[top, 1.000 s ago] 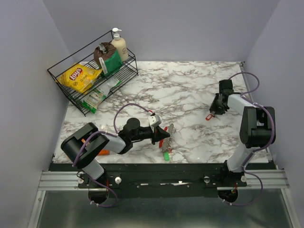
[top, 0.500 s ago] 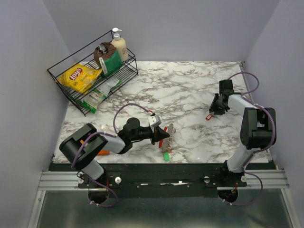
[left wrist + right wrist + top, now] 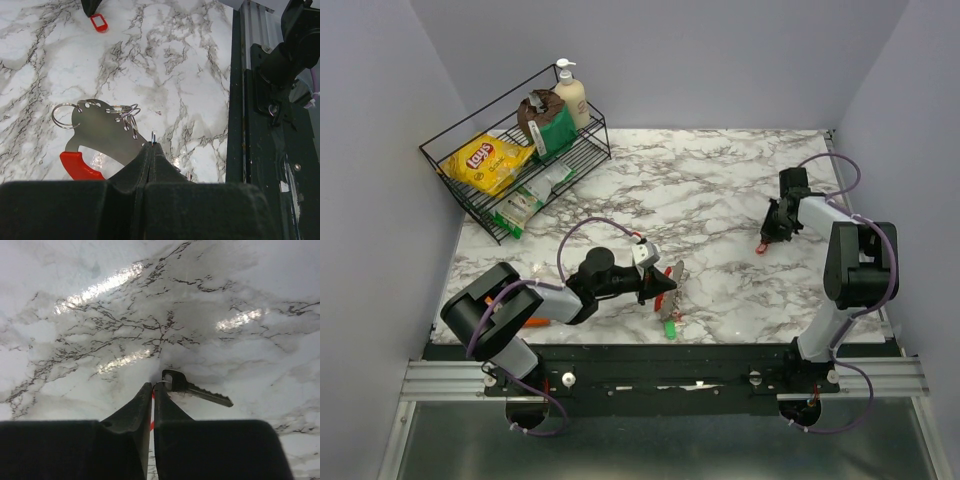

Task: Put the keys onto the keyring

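My left gripper (image 3: 658,286) is shut on the edge of the keyring (image 3: 672,282). In the left wrist view the keyring is a silvery holed plate (image 3: 102,132) with small wire rings and a red curved loop (image 3: 80,167), held at my closed fingertips (image 3: 151,146). A green-headed key (image 3: 670,326) lies on the table just below it. My right gripper (image 3: 773,231) is shut on a red-tagged key (image 3: 761,247). In the right wrist view the red tag (image 3: 152,395) sits between the fingers and the metal key (image 3: 197,390) sticks out right. The tag also shows in the left wrist view (image 3: 98,22).
A black wire rack (image 3: 470,195) at the back left holds a yellow chip bag (image 3: 488,158), a brown-green bag, a lotion bottle (image 3: 570,92) and packets. An orange object (image 3: 537,322) lies under the left arm. The table's front rail (image 3: 260,100) is close by.
The left arm's elbow has sunk slightly toward the near left. The right gripper has edged a little with the red tag. The left grip is unchanged; the right gripper has closed.
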Controlling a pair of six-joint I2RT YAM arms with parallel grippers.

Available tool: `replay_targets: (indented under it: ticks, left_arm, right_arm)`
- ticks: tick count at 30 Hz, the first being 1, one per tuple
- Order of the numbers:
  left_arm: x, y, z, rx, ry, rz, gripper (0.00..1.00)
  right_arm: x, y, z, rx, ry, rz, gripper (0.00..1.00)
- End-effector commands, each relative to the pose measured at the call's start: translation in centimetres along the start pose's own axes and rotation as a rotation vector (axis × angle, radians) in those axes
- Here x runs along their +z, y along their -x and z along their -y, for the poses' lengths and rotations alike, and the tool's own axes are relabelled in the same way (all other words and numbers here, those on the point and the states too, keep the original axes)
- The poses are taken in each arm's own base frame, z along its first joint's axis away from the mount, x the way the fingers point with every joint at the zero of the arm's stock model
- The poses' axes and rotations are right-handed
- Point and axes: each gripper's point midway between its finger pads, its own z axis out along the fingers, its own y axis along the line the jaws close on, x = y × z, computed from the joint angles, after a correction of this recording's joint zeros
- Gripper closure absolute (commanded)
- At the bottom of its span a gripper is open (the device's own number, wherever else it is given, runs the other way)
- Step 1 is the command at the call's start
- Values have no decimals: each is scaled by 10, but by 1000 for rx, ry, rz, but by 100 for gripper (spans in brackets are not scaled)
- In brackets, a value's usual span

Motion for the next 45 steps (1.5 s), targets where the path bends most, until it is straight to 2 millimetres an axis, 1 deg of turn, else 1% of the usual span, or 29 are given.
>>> replay_targets:
  ticks: [1, 2, 3, 9, 11, 14, 15, 16, 18, 21, 22, 24, 26, 27, 28, 29, 30, 31, 33, 34, 35, 37, 38, 40, 42, 45]
  left_arm:
    - [-1, 14, 3, 41, -15, 30, 100]
    - [-1, 14, 2, 41, -13, 28, 100]
    - [-1, 14, 2, 41, -11, 29, 100]
    - [-1, 15, 1, 42, -4, 22, 100]
    - [-1, 15, 1, 42, -3, 19, 100]
    - [-1, 16, 0, 49, 2, 18, 100]
    - [-2, 16, 0, 49, 5, 16, 100]
    - [-2, 15, -1, 47, 9, 12, 100]
    - [-2, 16, -2, 50, 13, 12, 100]
    - [-2, 14, -3, 50, 17, 7, 100]
    - [-1, 15, -3, 50, 18, 7, 100]
    - [-1, 15, -3, 48, 18, 5, 100]
    - [0, 16, -4, 46, 19, 6, 100]
    - [0, 16, -4, 43, 20, 3, 100]
    - [0, 15, -4, 41, 18, 2, 100]
    - [0, 16, -4, 41, 20, 3, 100]
    - [1, 16, -4, 38, 19, 0, 100]
    - [1, 16, -4, 38, 19, 0, 100]
    - [1, 15, -3, 34, 14, -3, 100]
    - [2, 17, -3, 35, 11, 0, 100]
    - [2, 17, -2, 33, 9, 0, 100]
    - [3, 18, -1, 37, 4, 2, 100]
    - [3, 18, -1, 39, 3, 3, 100]
    - [2, 19, 0, 43, 3, 1, 100]
    - [0, 21, 0, 49, 6, 2, 100]
    - [-1, 19, 1, 53, 7, -8, 100]
  right_arm:
    - [4, -4, -11, -13, 59, -62, 95]
    - [4, -4, -12, -15, 67, -65, 99]
    - [3, -5, -14, -16, 76, -65, 99]
    - [-8, -5, -18, -27, 107, -44, 99]
    - [-16, -3, -22, -34, 129, -24, 99]
    - [-28, -4, -33, -55, 189, -15, 99]
    - [-33, -6, -40, -65, 228, -20, 99]
    - [-35, -9, -42, -66, 244, -27, 99]
    - [-44, -20, -61, -109, 311, -40, 99]
    - [-49, -37, -76, -153, 346, -71, 99]
    - [-50, -41, -78, -166, 345, -74, 99]
    - [-51, -44, -77, -194, 320, -58, 99]
    - [-49, -35, -61, -201, 228, -4, 95]
    - [-51, -28, -54, -204, 186, 24, 84]
    - [-53, -19, -44, -209, 120, 69, 75]
    - [-54, -14, -38, -215, 85, 87, 69]
    - [-57, -8, -35, -217, 61, 107, 60]
    - [-57, -2, -28, -222, 15, 122, 56]
    - [-55, 0, -22, -230, -32, 115, 48]
    - [-56, 7, -21, -236, -51, 125, 46]
    - [-47, 3, -19, -240, -63, 96, 45]
    - [-41, 4, -21, -247, -67, 75, 44]
    - [-31, 0, -19, -251, -79, 47, 44]
    - [-26, -2, -15, -249, -109, 31, 44]
    - [-22, -1, -15, -245, -113, 28, 45]
    - [-22, 3, -13, -242, -133, 41, 48]
